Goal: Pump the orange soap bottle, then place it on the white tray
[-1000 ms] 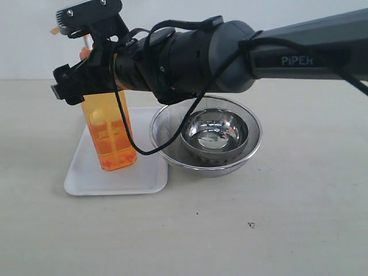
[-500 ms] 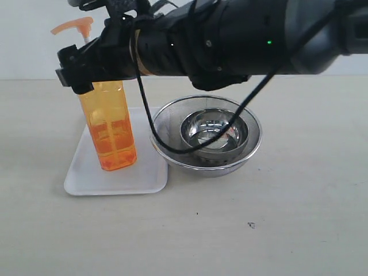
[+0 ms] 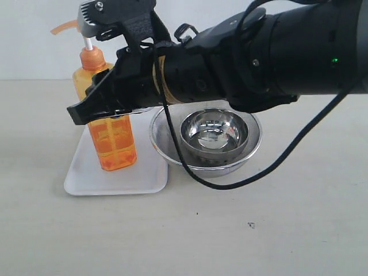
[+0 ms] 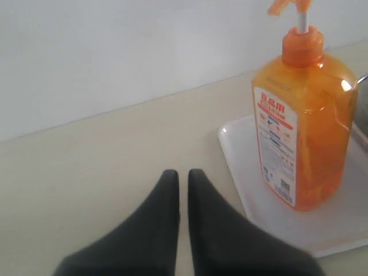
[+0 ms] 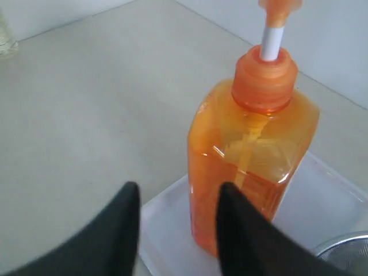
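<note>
Bottle: the orange soap bottle [image 3: 115, 144] stands upright on the white tray [image 3: 92, 181], near the middle of the tray; its pump head [image 3: 66, 26] is up, with the white stem showing
Right gripper: the right gripper [image 5: 179, 190] has its jaws partly apart with nothing between them; it sits near the bottle's side, and the bottle lies beyond the fingertips rather than inside them; in the exterior view it crosses in front of the bottle's upper body
Left gripper: the left gripper [image 4: 183, 175] has its jaws drawn together and holds nothing; it hangs over bare bench [image 4: 86, 172], apart from the tray
Other things: a small steel bowl [image 3: 214, 135] sits inside the mesh bowl, just beside the tray
Step in hand: by the look of it, the bottle is already on the tray and the right gripper is closing, empty, near it; whether the pump was pressed cannot be told from here
Next move: probably to draw the right arm back and up; the bottle is tall and narrow, so a brush from a finger could tip it; the cable under the arm should also stay clear of the bowls
</note>
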`<state>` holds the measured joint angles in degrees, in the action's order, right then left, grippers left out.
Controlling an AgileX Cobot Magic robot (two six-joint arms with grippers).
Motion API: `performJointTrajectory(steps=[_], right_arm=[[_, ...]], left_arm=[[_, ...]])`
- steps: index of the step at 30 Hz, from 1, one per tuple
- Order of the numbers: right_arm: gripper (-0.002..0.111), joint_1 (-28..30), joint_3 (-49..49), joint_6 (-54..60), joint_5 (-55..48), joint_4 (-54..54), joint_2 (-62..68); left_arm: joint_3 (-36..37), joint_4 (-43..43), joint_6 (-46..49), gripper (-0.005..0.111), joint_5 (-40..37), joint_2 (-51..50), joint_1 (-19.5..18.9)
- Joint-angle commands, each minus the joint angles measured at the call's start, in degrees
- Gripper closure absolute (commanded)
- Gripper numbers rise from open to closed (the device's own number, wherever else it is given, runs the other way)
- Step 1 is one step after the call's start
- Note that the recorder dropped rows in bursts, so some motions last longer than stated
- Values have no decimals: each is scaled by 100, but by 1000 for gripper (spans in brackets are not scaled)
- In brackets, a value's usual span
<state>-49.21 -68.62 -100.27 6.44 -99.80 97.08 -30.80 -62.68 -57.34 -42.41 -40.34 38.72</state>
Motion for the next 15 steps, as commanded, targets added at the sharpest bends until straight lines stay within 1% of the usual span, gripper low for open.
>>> performJointTrajectory(steps=[1, 4, 7, 9, 11, 13, 14, 15], right_arm=[[107, 15, 11, 161, -252, -14, -39], [107, 38, 11, 603, -334, -14, -39], [109, 184, 102, 703, -322, -14, -39], [108, 387, 282, 595, -312, -14, -63], [108, 616, 464, 488, -182, -14, -63], [108, 865, 596, 476, 81, -14, -63], [108, 954, 631, 476, 285, -14, -63], [108, 1072, 635, 476, 530, -14, -63]], left_arm=[[22, -1209, -1163, 102, 100, -983, 22], [22, -1944, -1989, 102, 234, -1594, -22], [22, -2333, -2576, 102, 260, -2004, -246], [22, -2372, -2709, 102, 354, -2116, -561], [22, -2537, -2709, 102, 767, -2116, -937], [22, -2956, -2849, 102, 1372, -2135, -1477], [11, -3223, -3063, 102, 1591, -2188, -1729], [-18, -3460, -3333, 102, 1831, -2262, -2061]])
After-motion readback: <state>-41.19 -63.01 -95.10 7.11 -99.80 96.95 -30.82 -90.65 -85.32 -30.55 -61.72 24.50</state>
